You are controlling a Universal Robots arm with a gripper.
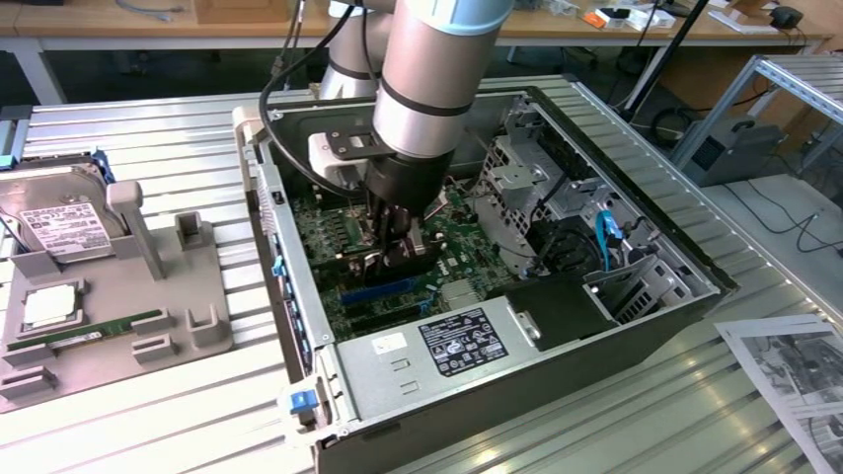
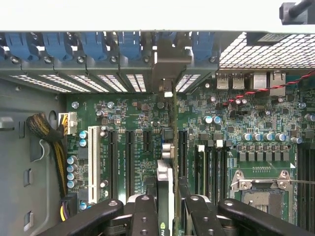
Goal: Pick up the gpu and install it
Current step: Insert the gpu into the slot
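The open computer case lies on its side on the metal table, and my arm reaches down into it. My gripper sits low over the green motherboard. In the wrist view my gripper is shut on the gpu, a thin dark card seen edge-on between the black fingers. The card stands upright over the motherboard, in line with the black expansion slots. Its silver bracket reaches the row of rear slot openings in the case wall.
A grey fixture at the exterior view's left holds a hard drive, a green memory stick and a chip. The power supply and drive cage crowd the case. A yellow cable bundle and CPU socket flank the slots.
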